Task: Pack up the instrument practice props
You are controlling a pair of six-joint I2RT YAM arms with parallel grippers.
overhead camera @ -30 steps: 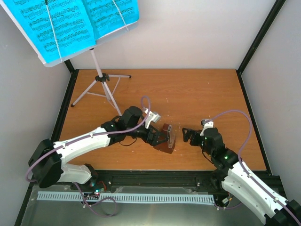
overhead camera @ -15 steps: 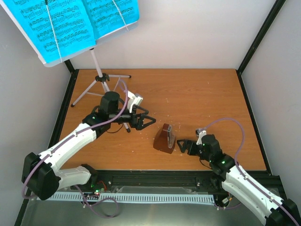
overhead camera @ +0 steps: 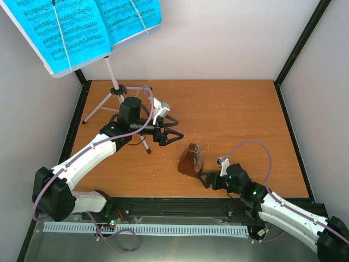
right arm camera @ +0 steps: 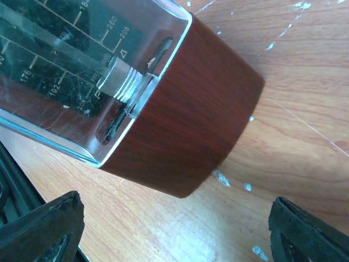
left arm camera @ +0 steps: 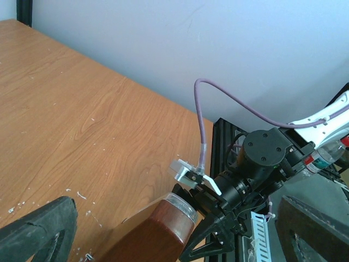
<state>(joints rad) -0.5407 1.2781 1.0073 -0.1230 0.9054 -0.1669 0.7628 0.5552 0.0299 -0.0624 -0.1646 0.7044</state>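
The brown pyramid metronome (overhead camera: 190,160) with its clear front cover stands on the table near the front middle. It also shows in the left wrist view (left arm camera: 155,234) and fills the right wrist view (right arm camera: 180,120). My left gripper (overhead camera: 173,132) is open and empty, above and left of it, next to the tripod. My right gripper (overhead camera: 206,179) is open, low on the table at the metronome's near right, not touching it. The silvery music stand (overhead camera: 116,90) stands at the back left and holds the cyan sheet-music pages (overhead camera: 82,27).
The wooden table (overhead camera: 240,109) has black frame rails at its left, right and near edges. The tripod legs (overhead camera: 98,112) spread close under my left arm. White crumbs dot the wood (right arm camera: 221,177) near the metronome.
My left gripper has drawn back up-left toward the tripod. My right gripper has dropped toward the near edge and moved left, close to the metronome.
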